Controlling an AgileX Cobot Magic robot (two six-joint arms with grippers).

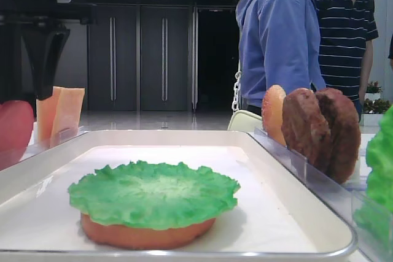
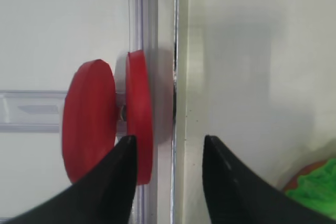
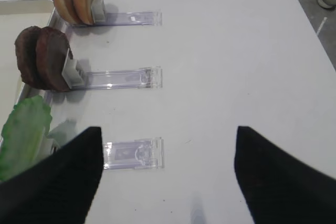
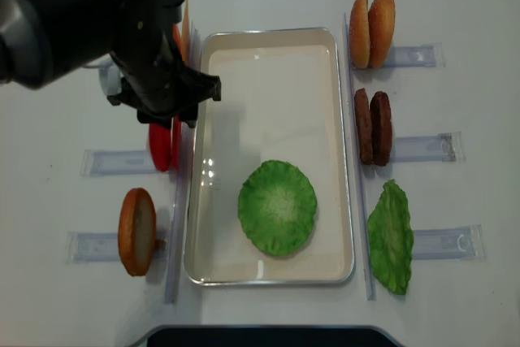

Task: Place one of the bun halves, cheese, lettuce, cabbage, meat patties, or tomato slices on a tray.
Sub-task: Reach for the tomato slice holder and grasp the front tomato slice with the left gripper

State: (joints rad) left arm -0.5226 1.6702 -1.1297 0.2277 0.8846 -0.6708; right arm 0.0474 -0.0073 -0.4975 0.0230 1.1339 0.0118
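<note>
— Where are the tomato slices [image 2: 107, 121]?
— On edge in their clear holder [image 2: 31, 109], just left of the tray [image 2: 181, 77] rim; the left gripper [image 2: 169, 174] hovers over them, fingers spread (nothing pinched).
— The right gripper [image 3: 167, 169]?
— Spread too, above the white surface [image 3: 236, 51].

No text, label, brand, number or sign can be read on anything in these views.

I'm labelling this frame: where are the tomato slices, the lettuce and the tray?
tomato slices [image 2: 139, 114], left wrist view, right slice's edge.
lettuce [image 4: 277, 206], overhead view, pale centre.
tray [image 4: 268, 32], overhead view, far rim.
</note>
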